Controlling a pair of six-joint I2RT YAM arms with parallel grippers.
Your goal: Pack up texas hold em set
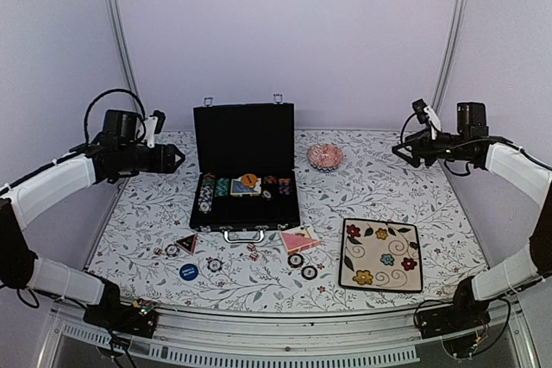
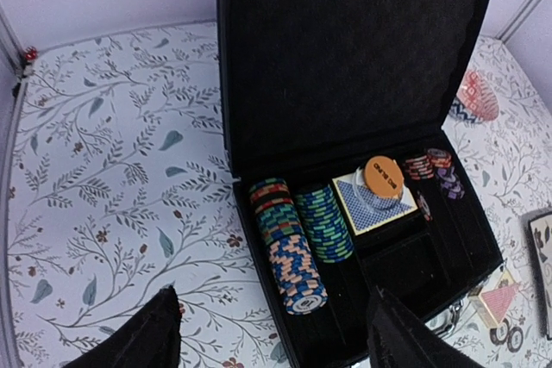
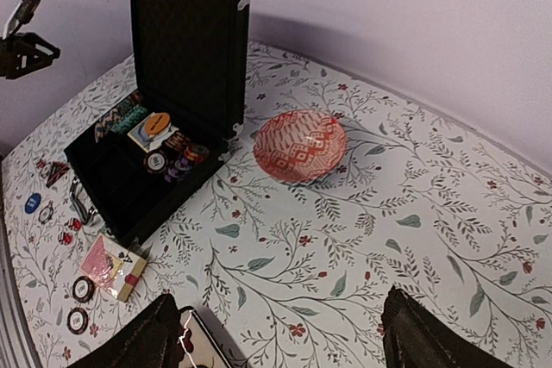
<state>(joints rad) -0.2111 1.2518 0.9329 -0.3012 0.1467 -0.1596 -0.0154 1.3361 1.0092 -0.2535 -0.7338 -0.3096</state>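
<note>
**Case open, pieces loose on the table**

The left end effector (image 1: 177, 159) hangs in the air left of the case, fingers spread and holding nothing. A blue button (image 1: 188, 271) lies near the table's (image 1: 138, 213) front edge. The black case (image 1: 244, 137) stands open mid-table, lid upright, with chip rows (image 1: 207, 191) and a card deck (image 1: 244, 187) inside. Before it lie loose chips (image 1: 296, 259) and a pink deck (image 1: 298, 240). Further right sit a bowl (image 1: 325, 157) and a plate (image 1: 371, 252). The right end effector (image 1: 398, 149) hovers, likewise spread and empty.
</note>
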